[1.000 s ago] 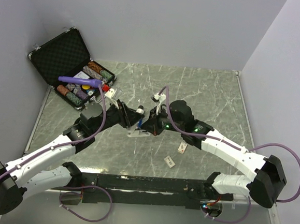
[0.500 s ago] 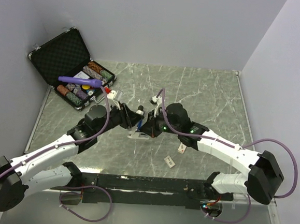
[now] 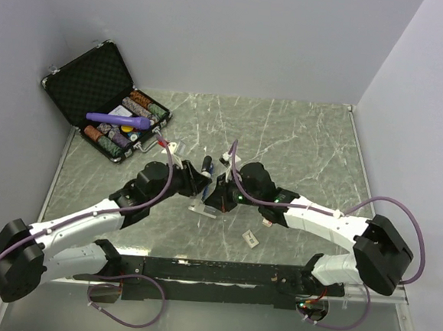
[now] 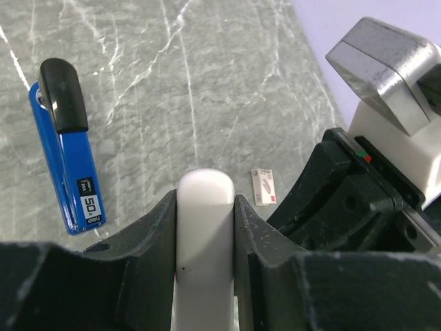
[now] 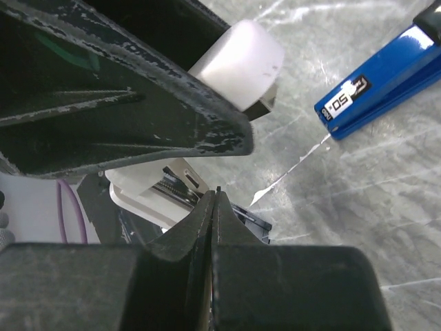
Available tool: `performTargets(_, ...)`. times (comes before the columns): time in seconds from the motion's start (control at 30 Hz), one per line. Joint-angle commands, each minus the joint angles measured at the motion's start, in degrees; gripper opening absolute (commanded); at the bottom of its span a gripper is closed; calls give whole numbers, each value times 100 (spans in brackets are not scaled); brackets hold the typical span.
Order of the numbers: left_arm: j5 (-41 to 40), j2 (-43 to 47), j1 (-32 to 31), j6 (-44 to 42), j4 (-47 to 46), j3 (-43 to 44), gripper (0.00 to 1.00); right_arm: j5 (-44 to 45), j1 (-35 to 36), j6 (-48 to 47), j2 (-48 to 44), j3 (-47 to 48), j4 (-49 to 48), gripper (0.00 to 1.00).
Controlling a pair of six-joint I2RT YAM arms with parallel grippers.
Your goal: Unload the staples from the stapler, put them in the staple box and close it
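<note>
The blue stapler [image 4: 65,165] with a black end lies flat on the marble table, seen between my two grippers from above. The right wrist view has the stapler [image 5: 386,89] at the upper right, and its black end [image 3: 206,163] shows from above. My left gripper [image 4: 204,196] is shut on a white bar [image 4: 204,234]. Below the bar hangs a white part with a metal channel [image 5: 155,196]. My right gripper [image 5: 216,194] is shut, its tips right beside that channel, with a small black part [image 5: 251,217] just behind them.
An open black case [image 3: 90,78] with chips and a purple tool [image 3: 118,119] stands at the back left. Two small white packets [image 3: 251,239] [image 3: 269,219] lie near the right arm; one packet [image 4: 263,186] shows beside the right arm's body. Walls close in on the left, back and right.
Both grippers, still close together, have shifted a little toward the near edge, and the white bar sits lower and nearer. Neither gripper has changed its opening.
</note>
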State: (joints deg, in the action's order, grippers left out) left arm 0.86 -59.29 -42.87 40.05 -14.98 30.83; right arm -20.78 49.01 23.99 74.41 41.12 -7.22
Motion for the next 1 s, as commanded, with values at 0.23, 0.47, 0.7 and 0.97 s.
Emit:
performTargets(0.23, -727, -355, -151, 310, -690, 257, 1, -331, 170, 308, 82, -219, -613, 0)
performTargets(0.47, -1009, -715, -283, 363, -857, 345, 1, -506, 170, 457, 126, -342, -798, 0)
performTargets(0.7, -1360, -1014, -450, 459, -1059, 441, 1, -735, 170, 660, 196, -491, -1044, 0)
performTargets(0.97, -1510, -1217, -494, 504, -1165, 661, 1, -1042, 170, 941, 355, -675, -1430, 0)
